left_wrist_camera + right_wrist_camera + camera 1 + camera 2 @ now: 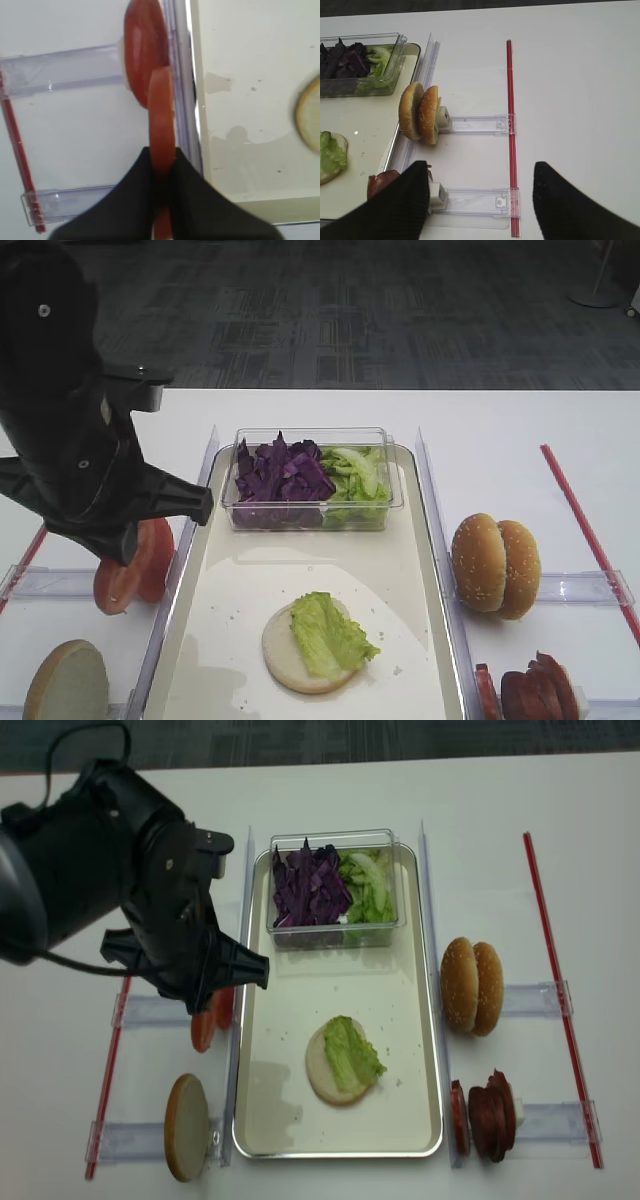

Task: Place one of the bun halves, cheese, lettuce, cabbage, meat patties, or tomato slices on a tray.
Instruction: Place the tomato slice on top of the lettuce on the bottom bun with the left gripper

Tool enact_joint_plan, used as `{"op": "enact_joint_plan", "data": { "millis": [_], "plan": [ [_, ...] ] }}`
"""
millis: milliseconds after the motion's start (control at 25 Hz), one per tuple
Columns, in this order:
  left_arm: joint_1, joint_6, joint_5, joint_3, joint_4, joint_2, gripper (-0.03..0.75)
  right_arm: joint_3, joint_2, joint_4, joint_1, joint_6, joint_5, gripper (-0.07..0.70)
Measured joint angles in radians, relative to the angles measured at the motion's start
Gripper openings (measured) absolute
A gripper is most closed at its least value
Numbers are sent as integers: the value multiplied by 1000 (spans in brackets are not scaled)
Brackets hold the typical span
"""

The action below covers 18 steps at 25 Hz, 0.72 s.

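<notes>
My left gripper [162, 159] is shut on a tomato slice [161, 115] held edge-on just left of the tray [250, 100] rim. A second tomato slice [145, 55] stands behind it in its holder. On the tray [250, 600] lies a bun half [285, 652] topped with lettuce [328, 632]. A clear box holds cabbage [280, 475] and more lettuce [355, 480]. My right gripper [481, 167] is held back, open and empty, facing the table right of the tray, with the upright bun halves [420, 115] and the meat patties [382, 182]. Cheese is out of view.
Clear plastic holder strips [475, 124] and red strips [510, 100] lie on the white table on both sides of the tray. Another bun half [65, 680] stands at the front left. The clear box [312, 480] fills the tray's far end.
</notes>
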Motion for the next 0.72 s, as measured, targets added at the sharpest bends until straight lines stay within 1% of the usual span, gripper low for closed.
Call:
{"op": "enact_joint_plan", "data": {
  "millis": [160,200,280,400,440,560,600,720],
  "plan": [
    [0,13,-59,29,-79,-24,35,0,0,0,0,0,0,478],
    [0,37,-98,43,-132,-25,35,0,0,0,0,0,0,478],
    [0,80,-142,63,-194,-25,35,0,0,0,0,0,0,478],
    [0,173,-193,92,-315,-25,35,0,0,0,0,0,0,478],
    [0,226,-217,107,-376,-25,35,0,0,0,0,0,0,478],
    [0,307,-241,111,-470,-25,34,0,0,0,0,0,0,478],
    [0,307,-241,111,-470,-25,34,0,0,0,0,0,0,478],
    [0,391,-259,112,-569,-25,34,0,0,0,0,0,0,478]
  ]
}}
